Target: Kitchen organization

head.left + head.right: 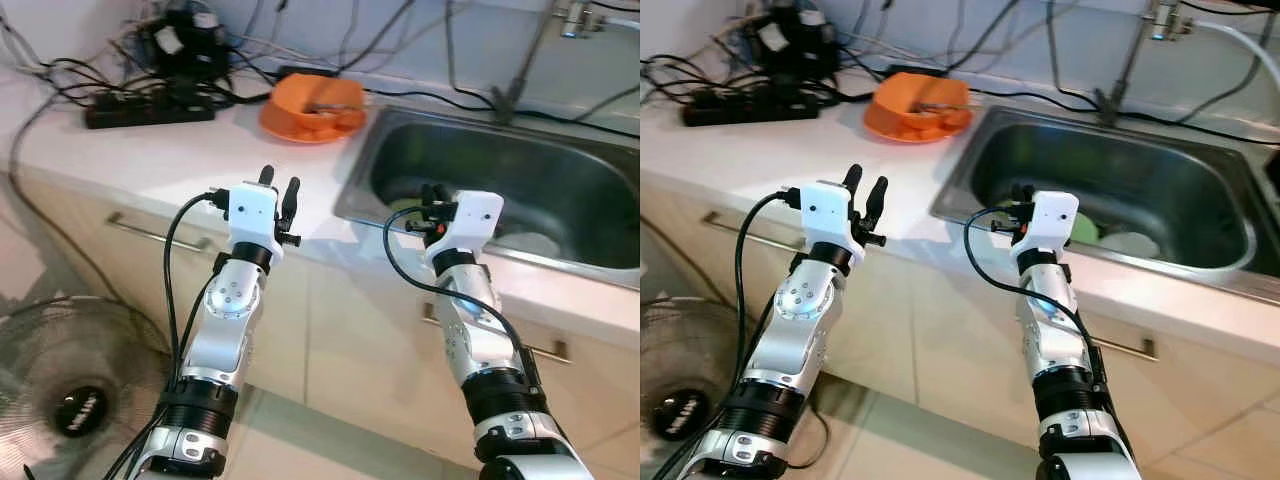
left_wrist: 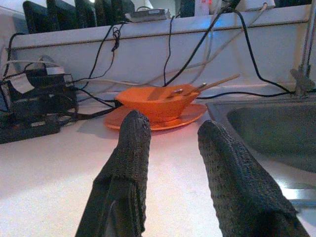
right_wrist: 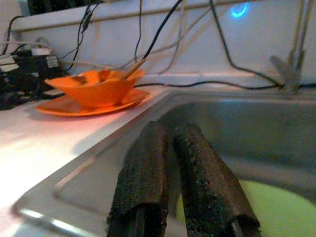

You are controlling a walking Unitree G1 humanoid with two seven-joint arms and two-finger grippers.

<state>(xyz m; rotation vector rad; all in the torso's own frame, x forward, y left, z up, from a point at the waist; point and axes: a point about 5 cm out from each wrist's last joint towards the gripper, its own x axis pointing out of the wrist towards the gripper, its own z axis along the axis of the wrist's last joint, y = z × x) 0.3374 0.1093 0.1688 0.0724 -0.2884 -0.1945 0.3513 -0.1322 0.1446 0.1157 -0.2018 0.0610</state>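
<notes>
An orange bowl point(image 1: 318, 98) holding wooden utensils point(image 2: 217, 82) sits on an orange plate point(image 1: 290, 128) at the back of the white counter point(image 1: 150, 160), just left of the steel sink point(image 1: 357, 170). A green dish point(image 1: 1085, 228) and a white dish point(image 1: 1130, 243) lie in the sink. My left gripper point(image 1: 279, 188) hovers open over the counter's front, pointing at the bowl with nothing between its fingers. My right gripper point(image 3: 173, 131) is shut and empty at the sink's front rim, over the basin.
A black power strip point(image 1: 150, 110) and tangled cables point(image 1: 180, 45) crowd the counter's back left. A faucet point(image 1: 1160, 18) rises behind the sink. Cabinet doors with bar handles point(image 1: 155, 235) run below. A floor fan point(image 1: 70, 390) lies at the lower left.
</notes>
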